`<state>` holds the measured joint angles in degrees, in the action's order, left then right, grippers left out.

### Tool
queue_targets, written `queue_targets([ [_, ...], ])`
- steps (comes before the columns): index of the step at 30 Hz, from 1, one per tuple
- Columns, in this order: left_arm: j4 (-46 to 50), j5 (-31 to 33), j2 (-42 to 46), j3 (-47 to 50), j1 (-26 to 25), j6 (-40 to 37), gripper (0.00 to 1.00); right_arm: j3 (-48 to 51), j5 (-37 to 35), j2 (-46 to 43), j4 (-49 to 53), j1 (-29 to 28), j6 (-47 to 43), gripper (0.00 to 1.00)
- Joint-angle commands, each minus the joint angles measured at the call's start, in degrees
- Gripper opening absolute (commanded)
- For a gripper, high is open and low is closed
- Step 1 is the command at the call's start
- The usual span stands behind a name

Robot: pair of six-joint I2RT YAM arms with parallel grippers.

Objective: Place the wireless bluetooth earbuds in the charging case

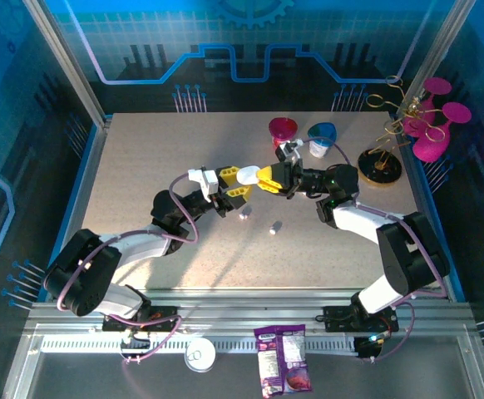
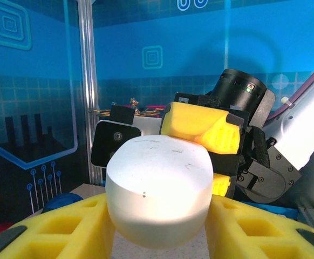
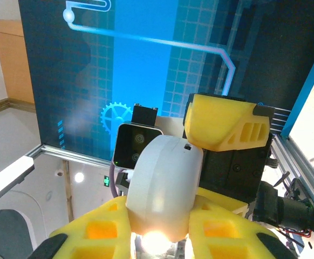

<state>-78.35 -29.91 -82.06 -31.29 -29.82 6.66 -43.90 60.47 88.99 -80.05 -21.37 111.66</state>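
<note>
Charging case [image 1: 249, 175] sits at table centre in the top view, gripped by the right gripper only. Left gripper [image 1: 235, 186] comes in from 8 o'clock. In the left wrist view its yellow fingers [image 2: 65, 224] stand at either flank of the white case [image 2: 157, 183], but the grip is not closed on it. Right gripper [image 1: 267, 178] comes in from 3 o'clock. In the right wrist view its fingers [image 3: 92, 229] are drawn close together and pinch the case [image 3: 165, 178] across its narrow side. The lid is closed. Two earbuds lie loose on the table [image 1: 142, 166], apart from the case and from each other: left earbud [image 1: 244, 215] at 6 o'clock of the case, right earbud [image 1: 273, 226] at 5 o'clock. Also on the table are a pink cup [image 1: 283, 130] at 1 o'clock, a blue cup [image 1: 322, 133] at 2 o'clock and a wire stand [image 1: 381, 166] at 3 o'clock. A snack bag [image 1: 283, 359] lies on the near rail at 6 o'clock.
</note>
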Motion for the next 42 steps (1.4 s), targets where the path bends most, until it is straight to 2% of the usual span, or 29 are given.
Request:
queue_targets([
  [1,-1.9,-4.26,-0.43,-2.02,-0.75,1.26,0.46,-0.49,-1.21,1.05,-1.42,-0.95,-0.65,0.17],
  [12,-1.9,-4.82,-0.47,-2.56,-0.76,1.75,0.46,-0.83,-0.84,1.66,-1.42,-1.22,-0.74,0.17],
  [16,-1.9,-5.29,-0.71,-2.73,-0.73,1.98,0.51,-0.81,-0.77,1.71,-1.42,-1.26,-0.83,0.17],
  [23,-1.9,-5.51,-0.79,-2.65,-0.76,1.88,0.47,-0.47,-0.69,1.25,-1.42,-0.87,-0.64,0.17],
  [28,-1.9,-5.86,-0.73,-2.47,-0.75,1.92,0.59,-1.28,-0.78,0.84,-1.42,-0.77,-0.09,0.17],
  [36,-1.9,-6.04,-0.73,-2.29,-0.76,1.43,0.54,-1.58,-1.01,0.49,-1.42,-0.71,0.31,0.16],
  [42,-1.85,-5.73,-1.08,-2.2,-0.72,1.18,0.62,-2.11,-1.05,-0.22,-1.43,-0.73,0.7,0.16],
])
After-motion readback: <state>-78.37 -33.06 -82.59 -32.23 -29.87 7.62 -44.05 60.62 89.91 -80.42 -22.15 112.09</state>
